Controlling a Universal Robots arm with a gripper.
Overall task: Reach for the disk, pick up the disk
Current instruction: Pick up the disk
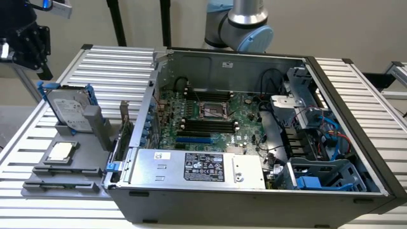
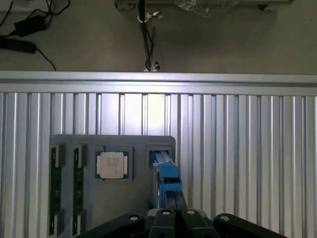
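Observation:
The disk (image 1: 66, 107) is a silver-grey drive with a white label and blue rails, standing on edge in a slot of the grey holder (image 1: 64, 183) at the exterior view's left. In the wrist view the disk (image 2: 166, 172) shows edge-on as a blue rail. My black gripper (image 1: 43, 69) hangs just above the disk, close to it. In the wrist view the gripper (image 2: 172, 198) has its fingertips close together, shut, with nothing between them.
The small square silver chip (image 1: 61, 151) lies in the holder in front of the disk. An open computer case (image 1: 254, 124) with motherboard and silver power-supply box (image 1: 197, 167) takes up the middle. The ribbed aluminium table (image 1: 114, 67) lies beneath; cables lie on the floor (image 2: 29, 29).

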